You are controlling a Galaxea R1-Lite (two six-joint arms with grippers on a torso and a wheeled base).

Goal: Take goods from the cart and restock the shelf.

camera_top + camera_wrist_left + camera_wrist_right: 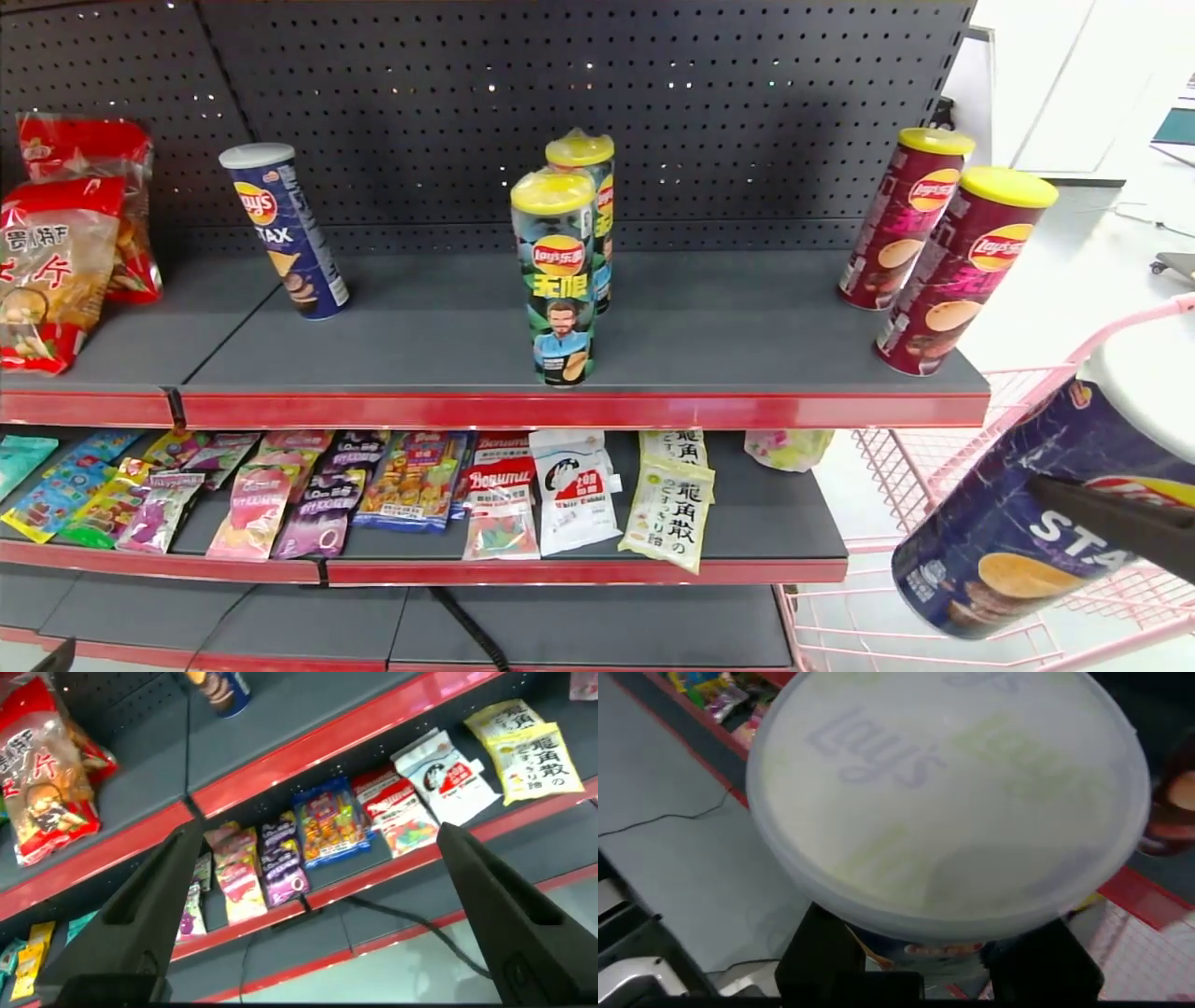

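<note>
- Blue can (1018, 523) hung tilted, off the right end of the shelf (579, 409) and lower than its top board, over the pink cart (1134, 322).
- Its white lid (952, 793) pointed up and away from the shelf.
- Right gripper (945, 969) was clamped on the blue can, with one dark finger on each side of the body just under the lid.
- Left gripper (320, 829) had its fingers spread wide apart with nothing between them. It sat in front of the shelf, facing the lower board.
- Candy packets (411, 481) lay in a row along the lower board, some overlapping.
- On the top board, a second blue can (285, 229) stood left of centre, near the back panel.
- Two green cans stood at the middle of the top board, one (555, 280) at the front edge and the other (588, 187) right behind it, both with yellow lids.
- Two maroon cans (962, 271) with yellow lids stood side by side at the right end of the top board, the nearer one close to the front corner.
- Red snack bags (56, 252) were stacked at the left end of the top board.
</note>
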